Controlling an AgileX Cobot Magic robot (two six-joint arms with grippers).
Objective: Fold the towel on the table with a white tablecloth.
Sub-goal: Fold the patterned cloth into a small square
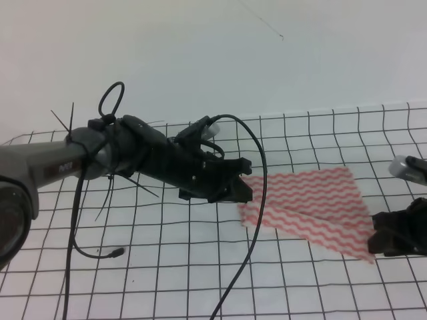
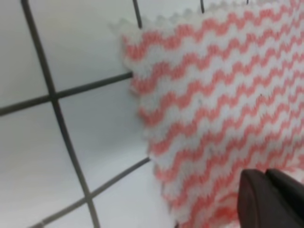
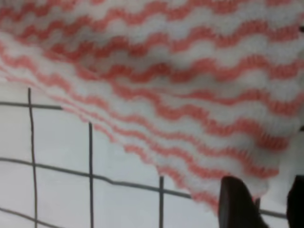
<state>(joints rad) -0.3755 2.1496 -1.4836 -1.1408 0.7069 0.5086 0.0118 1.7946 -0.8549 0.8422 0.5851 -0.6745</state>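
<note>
1. Exterior high view: the towel (image 1: 313,207) lies right of centre on the tablecloth (image 1: 167,267), its long axis running from centre-left down to lower right; the left gripper (image 1: 241,179) sits at its left end, the right gripper (image 1: 390,240) at its lower-right corner
2. Both grippers are about equally close; whether either's fingers are spread or pinching, I cannot tell
3. The towel is pink-and-white wavy-striped, thin, with one layer already overlapping another along a diagonal edge

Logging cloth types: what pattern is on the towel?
Pink-red and white wavy stripes on the towel; the left wrist view shows it best.
</note>
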